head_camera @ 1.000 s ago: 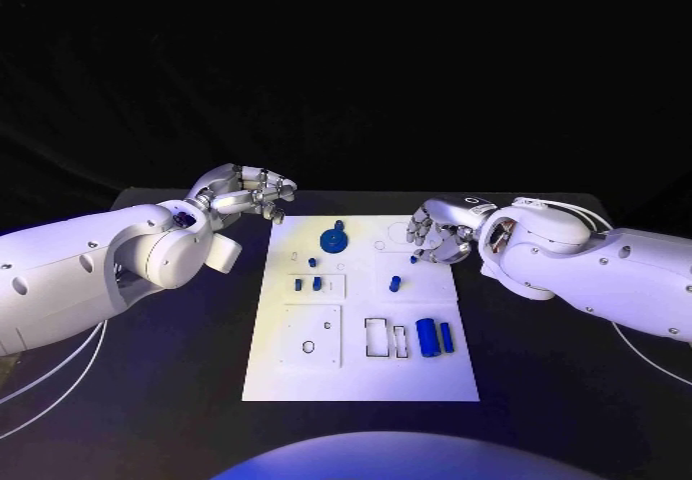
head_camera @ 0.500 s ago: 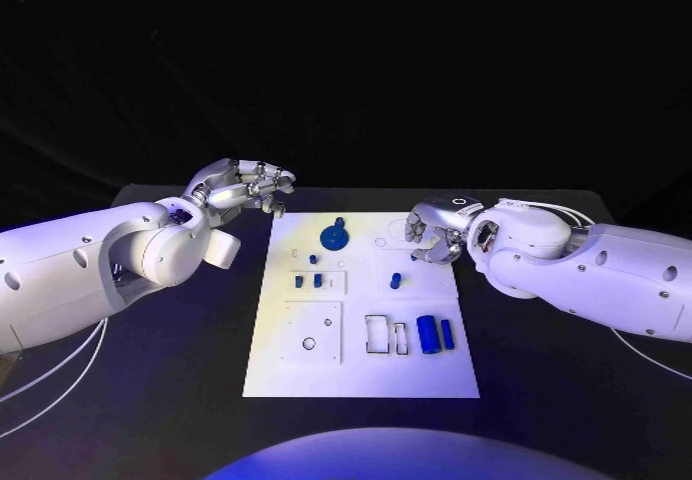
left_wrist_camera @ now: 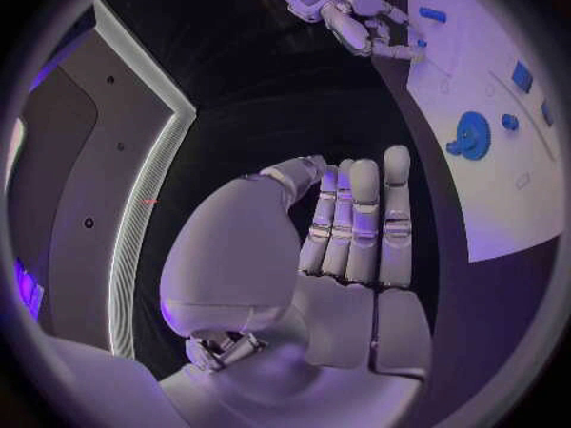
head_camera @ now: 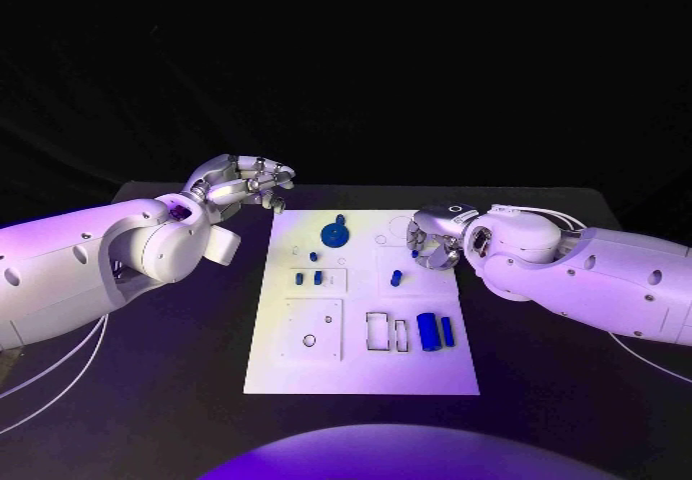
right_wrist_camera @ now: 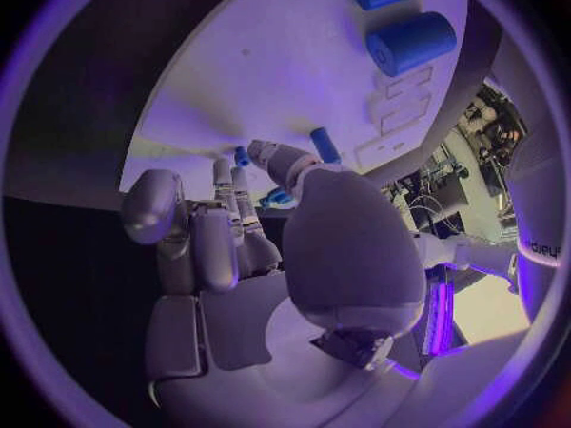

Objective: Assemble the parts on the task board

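On the black bench [head_camera: 173, 400], the task board [head_camera: 361, 370] carries blue parts [head_camera: 428, 331]. At the board's far right edge, the right hand [head_camera: 434, 236] is at a small blue peg [head_camera: 415, 253]. Beyond the board's far left corner, the left hand [head_camera: 242, 184] hovers part open, empty.

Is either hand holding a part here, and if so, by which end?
The left hand holds nothing. The right hand hovers over the task board; whether it pinches a small blue part cannot be told.

white task board [head_camera: 361, 360], blue parts [head_camera: 427, 332], black table [head_camera: 548, 400], silver fingers [left_wrist_camera: 363, 221]
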`<action>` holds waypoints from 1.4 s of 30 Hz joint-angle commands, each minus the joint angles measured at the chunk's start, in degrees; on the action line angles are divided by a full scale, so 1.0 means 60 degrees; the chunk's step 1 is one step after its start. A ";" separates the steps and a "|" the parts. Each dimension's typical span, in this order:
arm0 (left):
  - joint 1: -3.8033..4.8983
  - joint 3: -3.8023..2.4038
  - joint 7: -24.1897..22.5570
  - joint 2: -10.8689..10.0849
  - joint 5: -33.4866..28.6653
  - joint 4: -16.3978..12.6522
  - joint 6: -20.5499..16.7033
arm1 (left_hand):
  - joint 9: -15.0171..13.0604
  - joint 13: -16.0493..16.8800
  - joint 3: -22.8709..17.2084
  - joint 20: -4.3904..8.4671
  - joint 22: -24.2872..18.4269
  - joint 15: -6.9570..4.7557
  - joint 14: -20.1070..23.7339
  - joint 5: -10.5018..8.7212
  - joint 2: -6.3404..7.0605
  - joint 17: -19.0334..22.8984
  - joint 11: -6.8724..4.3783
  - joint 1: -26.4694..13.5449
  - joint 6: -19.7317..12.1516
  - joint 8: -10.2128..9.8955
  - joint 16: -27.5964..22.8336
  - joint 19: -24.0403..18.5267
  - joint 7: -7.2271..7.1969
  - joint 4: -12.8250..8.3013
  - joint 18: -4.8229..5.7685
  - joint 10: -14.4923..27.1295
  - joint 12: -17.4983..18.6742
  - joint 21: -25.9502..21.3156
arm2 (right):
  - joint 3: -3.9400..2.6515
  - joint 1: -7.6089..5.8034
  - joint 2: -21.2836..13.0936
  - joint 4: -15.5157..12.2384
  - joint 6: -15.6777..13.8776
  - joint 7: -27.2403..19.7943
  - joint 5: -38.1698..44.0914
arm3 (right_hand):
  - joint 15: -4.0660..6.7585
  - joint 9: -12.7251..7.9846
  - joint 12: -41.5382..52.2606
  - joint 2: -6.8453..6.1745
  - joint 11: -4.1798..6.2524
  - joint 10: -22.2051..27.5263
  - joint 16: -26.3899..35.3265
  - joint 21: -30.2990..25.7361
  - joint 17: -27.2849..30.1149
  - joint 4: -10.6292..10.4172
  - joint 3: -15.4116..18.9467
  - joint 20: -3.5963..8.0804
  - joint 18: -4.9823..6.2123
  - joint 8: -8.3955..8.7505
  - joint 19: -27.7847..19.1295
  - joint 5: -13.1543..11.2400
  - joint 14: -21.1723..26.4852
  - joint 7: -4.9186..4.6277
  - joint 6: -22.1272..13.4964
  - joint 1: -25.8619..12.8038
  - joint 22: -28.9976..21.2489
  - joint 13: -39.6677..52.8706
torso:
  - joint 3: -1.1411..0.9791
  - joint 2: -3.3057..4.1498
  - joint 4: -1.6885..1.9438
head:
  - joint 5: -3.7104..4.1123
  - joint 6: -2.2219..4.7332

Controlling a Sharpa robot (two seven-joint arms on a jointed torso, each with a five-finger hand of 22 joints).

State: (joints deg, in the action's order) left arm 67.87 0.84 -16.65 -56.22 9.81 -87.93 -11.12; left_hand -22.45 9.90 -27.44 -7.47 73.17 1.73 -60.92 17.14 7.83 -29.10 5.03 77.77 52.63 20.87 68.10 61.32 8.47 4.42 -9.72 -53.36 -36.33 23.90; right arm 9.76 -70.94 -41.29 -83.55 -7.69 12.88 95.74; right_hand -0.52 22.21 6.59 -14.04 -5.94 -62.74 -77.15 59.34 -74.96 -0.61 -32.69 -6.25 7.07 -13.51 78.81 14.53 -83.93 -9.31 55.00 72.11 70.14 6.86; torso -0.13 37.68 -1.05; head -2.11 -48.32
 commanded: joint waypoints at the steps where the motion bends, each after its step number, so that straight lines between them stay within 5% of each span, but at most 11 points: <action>1: 0.0005 -0.0006 -0.0153 0.0031 -0.0070 -0.0011 0.0245 | -0.0021 0.0004 0.0064 0.0005 0.0002 -0.0063 -0.0007 -0.0097 -0.0001 0.0015 0.0008 -0.0106 -0.0092 0.0066 -0.0041 0.0017 -0.0012 0.0022 -0.0097 0.0017 -0.0044 -0.0070 | 0.0003 0.0059 0.0059 0.0041 0.0134 0.0056 0.0134 | -0.0056 -0.0003 0.0017 0.0025 0.0017 0.0035 -0.0054 0.0081 -0.0021 0.0034 -0.0103 -0.0038 -0.0144 0.0014 0.0009 -0.0087 -0.0536 0.0023 0.0100 0.0102 0.0047 0.0013 | 0.0003 0.0006 -0.0004 | 0.0003 -0.0015; 19: 0.0006 -0.0007 -0.0014 0.0049 -0.0023 0.0003 0.0375 | -0.0035 0.0000 0.0080 0.0002 -0.0004 -0.0058 -0.0005 -0.0139 0.0004 0.0017 0.0015 -0.0138 -0.0124 0.0071 -0.0047 0.0016 -0.0011 0.0040 -0.0096 0.0043 -0.0039 -0.0092 | 0.0003 0.0291 0.0236 0.0183 0.0155 0.0106 0.0064 | 0.0118 0.0228 0.0302 0.0366 0.0235 -0.0624 -0.0250 0.0450 -0.0035 0.0312 -0.0835 0.0094 -0.0172 -0.0273 0.0030 -0.0358 -0.0522 0.0225 0.0649 0.0426 0.0416 0.0223 | 0.0001 -0.0002 -0.0010 | -0.0001 -0.0058; 32: 0.0007 -0.0008 0.0074 0.0049 0.0053 -0.0005 0.0431 | -0.0038 -0.0002 0.0088 -0.0001 -0.0007 -0.0054 -0.0003 -0.0154 0.0012 0.0018 0.0018 -0.0154 -0.0163 0.0063 -0.0050 0.0015 -0.0005 0.0047 -0.0095 0.0058 -0.0037 -0.0104 | 0.0014 0.0421 0.0297 0.0216 0.0554 0.0436 0.0505 | 0.0153 0.0348 0.0333 0.0215 0.0272 -0.0776 -0.0286 0.0553 -0.0011 0.0621 -0.0972 0.0140 -0.0187 -0.0351 0.0017 -0.0350 -0.0511 0.0249 0.0754 0.0519 0.0538 0.0322 | 0.0005 -0.0001 -0.0001 | 0.0028 -0.0101; 42: 0.0007 -0.0008 0.0113 0.0063 0.0160 -0.0020 0.0495 | -0.0040 -0.0002 0.0091 -0.0002 -0.0009 -0.0053 -0.0003 -0.0158 0.0011 0.0018 0.0020 -0.0165 -0.0188 0.0058 -0.0051 0.0016 0.0001 0.0056 -0.0095 0.0059 -0.0040 -0.0111 | 0.0023 0.0479 0.0302 0.0131 0.0396 0.0598 0.0760 | 0.0139 0.0384 0.0291 0.0040 0.0253 -0.0737 -0.0275 0.0506 0.0040 0.0670 -0.0938 0.0133 -0.0178 -0.0322 -0.0033 -0.0398 -0.0495 0.0241 0.0705 0.0353 0.0541 0.0356 | 0.0002 -0.0006 -0.0003 | 0.0037 -0.0119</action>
State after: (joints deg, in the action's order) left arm 67.88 0.83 -15.93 -55.98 10.22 -87.88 -9.31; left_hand -22.60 9.89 -27.19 -7.48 73.15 1.74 -60.92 16.41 8.01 -29.06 5.03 77.34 51.82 21.07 68.10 61.32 8.49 4.67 -9.72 -53.36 -36.33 23.46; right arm 9.09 -69.15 -39.54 -82.79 -9.18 15.46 99.48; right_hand -0.08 24.46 8.31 -13.37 -4.29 -66.86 -78.57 62.46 -74.77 3.26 -38.44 -5.82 7.08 -15.29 78.79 12.31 -83.93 -7.77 59.18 74.27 73.32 8.96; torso -0.10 37.64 -1.08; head -1.90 -49.04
